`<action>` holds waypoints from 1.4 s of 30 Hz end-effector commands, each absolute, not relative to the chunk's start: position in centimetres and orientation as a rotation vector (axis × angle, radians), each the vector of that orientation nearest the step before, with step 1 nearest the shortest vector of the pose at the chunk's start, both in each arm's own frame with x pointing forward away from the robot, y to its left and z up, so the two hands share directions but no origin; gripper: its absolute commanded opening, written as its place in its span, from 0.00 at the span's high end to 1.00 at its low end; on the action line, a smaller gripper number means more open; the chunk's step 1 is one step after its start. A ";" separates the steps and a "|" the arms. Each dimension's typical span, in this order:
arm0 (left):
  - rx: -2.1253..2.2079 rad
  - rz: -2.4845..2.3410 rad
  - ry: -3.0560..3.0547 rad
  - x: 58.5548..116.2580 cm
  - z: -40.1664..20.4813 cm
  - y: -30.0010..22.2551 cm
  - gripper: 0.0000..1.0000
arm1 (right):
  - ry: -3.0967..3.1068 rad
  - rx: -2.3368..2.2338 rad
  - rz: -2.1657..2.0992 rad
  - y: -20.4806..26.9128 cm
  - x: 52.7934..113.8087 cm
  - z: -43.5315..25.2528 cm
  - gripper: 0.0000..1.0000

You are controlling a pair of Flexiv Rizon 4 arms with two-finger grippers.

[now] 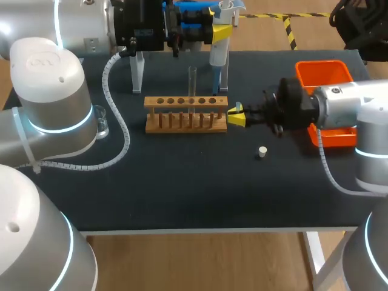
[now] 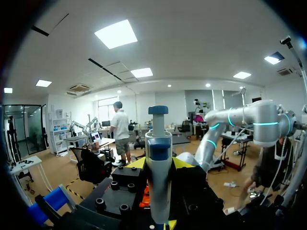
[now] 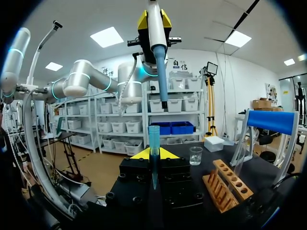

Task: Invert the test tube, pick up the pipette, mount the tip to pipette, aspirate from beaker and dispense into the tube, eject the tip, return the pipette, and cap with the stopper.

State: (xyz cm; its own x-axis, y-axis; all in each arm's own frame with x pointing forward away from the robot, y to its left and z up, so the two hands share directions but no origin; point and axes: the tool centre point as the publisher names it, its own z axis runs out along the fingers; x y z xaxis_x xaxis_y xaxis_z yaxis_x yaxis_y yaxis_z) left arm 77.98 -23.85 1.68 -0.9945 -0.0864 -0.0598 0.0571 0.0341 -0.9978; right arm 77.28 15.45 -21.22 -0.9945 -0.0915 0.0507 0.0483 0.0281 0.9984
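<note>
My left gripper (image 1: 220,30) hangs over the table's far edge, shut on the white and blue pipette (image 1: 219,53), which points down. In the left wrist view the pipette (image 2: 158,158) stands between the yellow fingers (image 2: 136,163). My right gripper (image 1: 236,115) is by the right end of the wooden rack (image 1: 186,114), shut on a teal pipette tip (image 3: 154,143) held upright. The pipette's nose (image 3: 161,72) hangs above and to the left of that tip. A clear test tube (image 1: 192,82) stands in the rack. The white stopper (image 1: 262,151) lies on the mat in front of my right gripper.
A glass beaker (image 1: 100,121) stands at the left, beside my left arm's elbow. An orange tray (image 1: 324,76) sits at the back right, behind my right arm. The blue pipette stand (image 3: 271,122) on clear legs rises behind the rack.
</note>
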 end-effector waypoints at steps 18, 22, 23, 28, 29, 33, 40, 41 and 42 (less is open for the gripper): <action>-0.027 -2.114 2.187 78.0 1.8 -23.7 1.00 | -2.169 0.059 -2.119 17.4 78.2 -21.4 1.00; -0.027 -2.114 2.187 78.0 1.8 -23.7 1.00 | -2.166 0.070 -2.126 17.8 78.3 -21.3 1.00; -0.027 -2.114 2.187 78.0 1.8 -23.7 1.00 | -2.166 0.072 -2.127 17.8 78.3 -21.2 1.00; -0.027 -2.114 2.187 78.0 1.8 -23.7 1.00 | -2.164 0.088 -2.130 18.4 78.5 -21.0 1.00; -0.027 -2.114 2.187 78.0 1.8 -23.7 1.00 | -2.164 0.090 -2.131 18.5 78.5 -21.0 1.00; -0.027 -2.114 2.187 78.0 1.8 -23.7 1.00 | -2.157 0.105 -2.142 18.8 78.7 -21.0 1.00; -0.027 -2.114 2.187 78.0 1.8 -23.7 1.00 | -2.151 0.120 -2.151 19.5 78.9 -21.1 1.00; -0.027 -2.114 2.187 78.0 1.8 -23.7 1.00 | -2.150 0.122 -2.153 19.5 78.9 -21.1 1.00; -0.027 -2.114 2.187 78.0 1.8 -23.7 1.00 | -2.149 0.125 -2.154 19.6 78.9 -21.1 1.00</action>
State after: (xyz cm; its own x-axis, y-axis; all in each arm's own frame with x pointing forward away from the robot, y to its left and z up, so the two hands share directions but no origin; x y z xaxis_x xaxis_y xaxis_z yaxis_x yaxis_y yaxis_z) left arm 77.98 -23.85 1.68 -0.9945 -0.0864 -0.0598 0.0571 0.0341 -0.9978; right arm 78.66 19.27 -20.83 -0.9924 -0.1223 0.0114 0.0112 0.0023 0.9999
